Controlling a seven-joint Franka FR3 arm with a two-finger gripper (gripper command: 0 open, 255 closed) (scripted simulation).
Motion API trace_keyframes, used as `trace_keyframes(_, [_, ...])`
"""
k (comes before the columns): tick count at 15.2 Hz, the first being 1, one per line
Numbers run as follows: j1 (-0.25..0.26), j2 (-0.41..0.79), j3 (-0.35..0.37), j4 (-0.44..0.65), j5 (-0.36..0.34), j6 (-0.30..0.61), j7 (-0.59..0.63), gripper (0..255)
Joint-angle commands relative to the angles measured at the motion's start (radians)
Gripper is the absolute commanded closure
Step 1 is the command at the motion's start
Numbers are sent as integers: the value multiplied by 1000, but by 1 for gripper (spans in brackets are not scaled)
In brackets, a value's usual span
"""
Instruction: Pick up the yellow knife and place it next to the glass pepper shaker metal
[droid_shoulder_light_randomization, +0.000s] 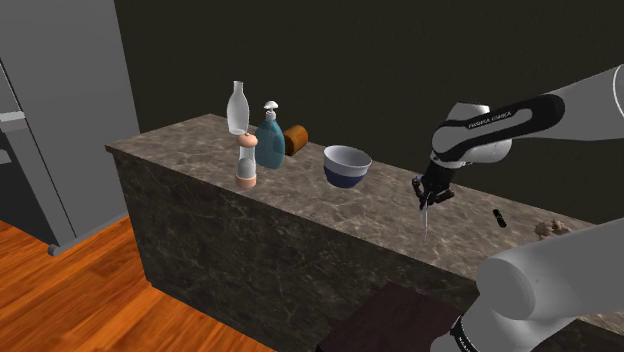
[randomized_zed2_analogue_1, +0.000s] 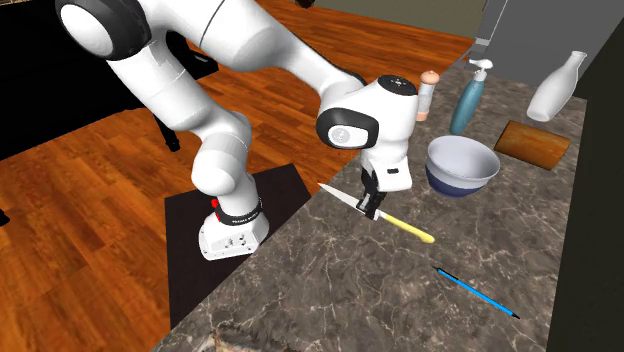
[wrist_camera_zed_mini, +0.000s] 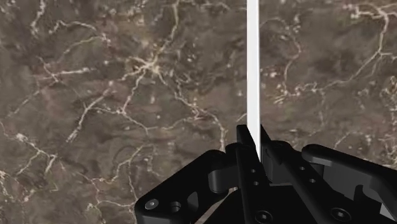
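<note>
Found gripper (randomized_zed2_analogue_1: 372, 208) clamped on knife (randomized_zed2_analogue_1: 410, 228) at the junction of white blade and yellow handle, roughly level and seemingly just clear of worktop (randomized_zed2_analogue_1: 400, 300), though could not judge the gap. Saw blade (wrist_camera_zed_mini: 252, 63) pinched thin between fingers (wrist_camera_zed_mini: 243, 153), so probably needed a firm squeeze and a slow wrist against twist from the handle's weight. Judged the carry barely begun: shaker (droid_shoulder_light_randomization: 246, 160) well apart, beyond bowl (droid_shoulder_light_randomization: 347, 165), just beside blue bottle (droid_shoulder_light_randomization: 269, 140). Best done by rising first, passing over or round bowl, then lowering flat onto bare worktop near shaker, blade turned away from bottle to spare a knock.
</note>
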Motion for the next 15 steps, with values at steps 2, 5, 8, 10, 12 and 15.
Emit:
trace_keyframes(2, [-1,-28,5,21,1,-49,0,255])
trace_keyframes(5, [-1,-52,10,46,4,-98,0,255])
trace_keyframes(8, [0,-72,15,74,7,-146,0,255])
trace_keyframes(10, [0,-84,19,93,9,-177,-1,255])
trace_keyframes(12, [1,-94,22,113,11,-208,-1,255])
trace_keyframes(15, [2,-108,27,145,14,-253,-1,255])
